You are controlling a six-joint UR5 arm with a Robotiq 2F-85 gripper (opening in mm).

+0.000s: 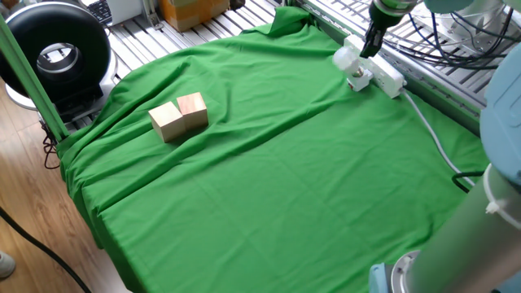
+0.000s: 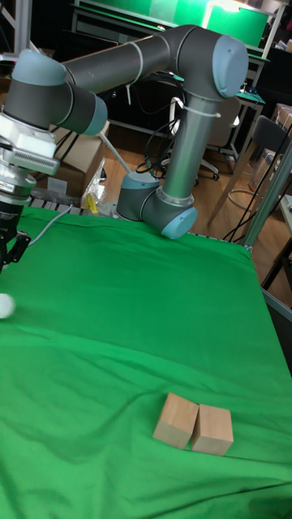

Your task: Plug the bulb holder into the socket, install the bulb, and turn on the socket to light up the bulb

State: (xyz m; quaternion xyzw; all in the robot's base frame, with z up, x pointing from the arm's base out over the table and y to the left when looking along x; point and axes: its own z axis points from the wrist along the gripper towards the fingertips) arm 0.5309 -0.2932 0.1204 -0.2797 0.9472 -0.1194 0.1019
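Note:
The socket (image 1: 386, 76), a white power strip with a cable (image 1: 430, 129) trailing right, lies at the far right edge of the green cloth. At its left end the bulb (image 1: 346, 59) shows as a blurred white unlit blob, also at the left edge of the tall fixed view (image 2: 4, 306). Just below the bulb sits the bulb holder (image 1: 358, 80), small and white with a reddish spot. My gripper (image 1: 370, 42) hangs just above the socket, right of the bulb, its dark fingers (image 2: 11, 246) well apart and holding nothing.
Two wooden blocks (image 1: 179, 116) stand side by side on the left part of the green cloth (image 1: 269, 179). A black round device (image 1: 55, 55) sits off the table's left corner. Metal rails and cables (image 1: 456, 49) run behind the socket.

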